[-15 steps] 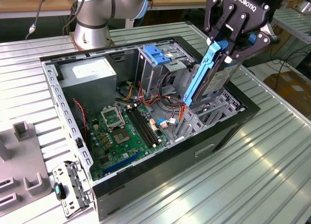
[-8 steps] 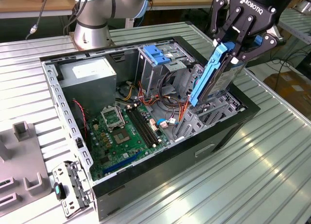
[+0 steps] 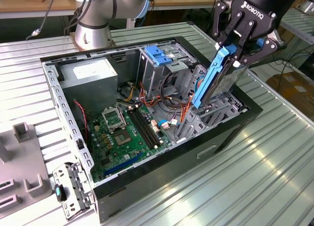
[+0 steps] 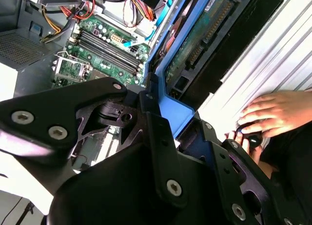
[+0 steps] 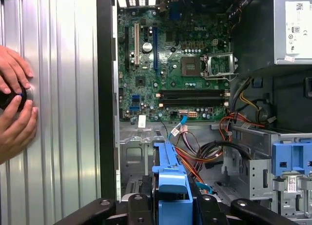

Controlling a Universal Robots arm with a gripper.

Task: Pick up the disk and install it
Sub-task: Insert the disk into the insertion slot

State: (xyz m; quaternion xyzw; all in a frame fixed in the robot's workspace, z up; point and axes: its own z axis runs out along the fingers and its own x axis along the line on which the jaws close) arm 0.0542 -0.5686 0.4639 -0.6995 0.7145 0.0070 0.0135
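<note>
My gripper (image 3: 236, 57) is shut on the disk (image 3: 215, 85), a drive in blue plastic side rails. I hold it steeply tilted, with its lower end at the drive bay (image 3: 216, 113) on the exterior view's right side of the open computer case (image 3: 162, 182). In the second wrist view the disk's (image 4: 202, 37) green circuit board side faces the camera, and its blue rail (image 4: 168, 110) sits between the black fingers (image 4: 161, 137). The first wrist view shows the blue rail end (image 5: 170, 178) clamped just above the fingers (image 5: 136, 205).
Inside the case lie a green motherboard (image 3: 125, 133), a grey power supply (image 3: 91, 79) and a drive cage with a blue bracket (image 3: 159, 54). A person's hands (image 5: 12, 103) hold a small black object on the ribbed table beside the case. Grey fixtures (image 3: 19, 162) stand at the exterior view's left.
</note>
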